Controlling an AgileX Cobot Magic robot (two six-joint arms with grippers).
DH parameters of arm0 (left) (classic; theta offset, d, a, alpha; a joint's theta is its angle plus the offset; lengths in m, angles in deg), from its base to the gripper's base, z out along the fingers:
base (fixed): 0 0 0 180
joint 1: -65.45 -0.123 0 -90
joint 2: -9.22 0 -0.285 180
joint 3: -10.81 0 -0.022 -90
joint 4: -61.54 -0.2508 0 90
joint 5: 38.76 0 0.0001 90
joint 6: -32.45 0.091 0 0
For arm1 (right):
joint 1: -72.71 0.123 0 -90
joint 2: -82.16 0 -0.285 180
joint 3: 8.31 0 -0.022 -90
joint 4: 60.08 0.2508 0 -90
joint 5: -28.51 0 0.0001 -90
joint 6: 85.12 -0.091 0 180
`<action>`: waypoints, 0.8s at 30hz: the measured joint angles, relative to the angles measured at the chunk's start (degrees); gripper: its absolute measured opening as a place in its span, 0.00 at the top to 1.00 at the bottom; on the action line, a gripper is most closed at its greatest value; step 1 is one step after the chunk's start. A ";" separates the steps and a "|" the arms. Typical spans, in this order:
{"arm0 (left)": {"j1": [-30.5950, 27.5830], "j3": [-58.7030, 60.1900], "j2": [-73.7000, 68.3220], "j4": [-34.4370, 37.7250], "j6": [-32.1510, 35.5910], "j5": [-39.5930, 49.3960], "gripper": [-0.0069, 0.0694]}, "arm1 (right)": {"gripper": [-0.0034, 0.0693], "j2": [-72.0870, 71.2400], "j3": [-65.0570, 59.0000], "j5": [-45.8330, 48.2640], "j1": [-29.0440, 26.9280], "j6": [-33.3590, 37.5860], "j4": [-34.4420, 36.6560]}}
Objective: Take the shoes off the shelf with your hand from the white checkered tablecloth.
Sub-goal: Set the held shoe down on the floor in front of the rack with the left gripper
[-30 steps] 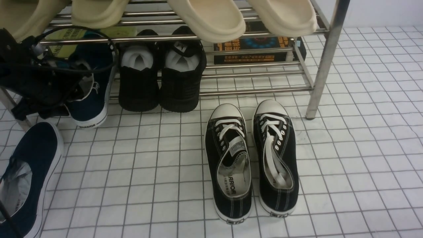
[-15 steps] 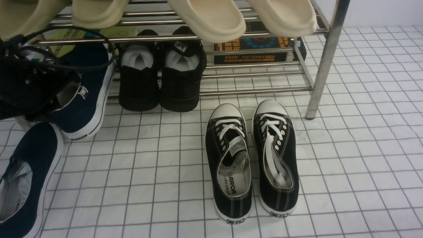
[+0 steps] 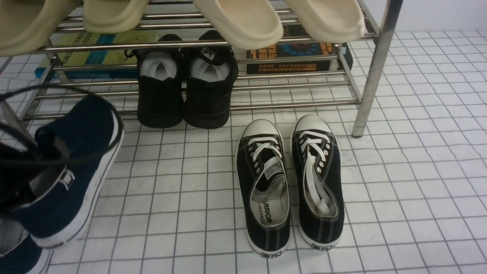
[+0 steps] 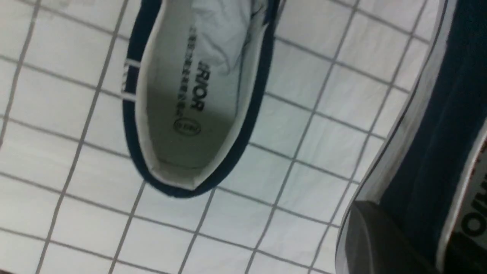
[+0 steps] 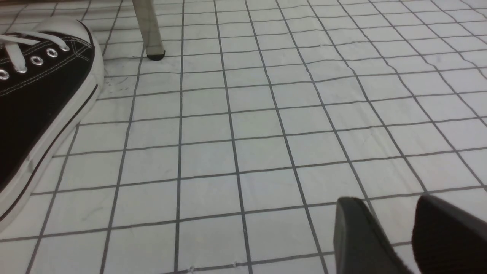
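The white checkered tablecloth [image 3: 418, 190] is spread out under the chrome shelf [image 3: 374, 76]. One navy slip-on [image 3: 80, 167] is held tilted above the cloth, clear of the shelf, its collar pinched by the closed left gripper [image 3: 45, 163]. Its mate [image 4: 198, 95] is laid flat on the cloth beneath. The right gripper [image 5: 399, 243] is parked open, nothing in it.
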 joint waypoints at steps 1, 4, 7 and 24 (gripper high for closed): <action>0.00 3.07 0.69 -0.55 -1.09 -1.82 0.87 | 0.62 0.00 0.00 0.00 0.00 0.00 0.00; 0.00 6.80 1.06 -0.78 -1.86 -4.73 0.87 | 0.62 0.00 0.00 0.00 0.00 0.00 0.00; 0.00 9.71 0.92 -0.78 -2.00 -8.06 0.87 | 0.62 0.00 0.00 0.00 0.00 0.00 0.00; 0.00 13.03 -6.56 -2.16 -2.09 -18.59 0.87 | 0.62 0.00 0.00 0.00 0.00 0.00 0.00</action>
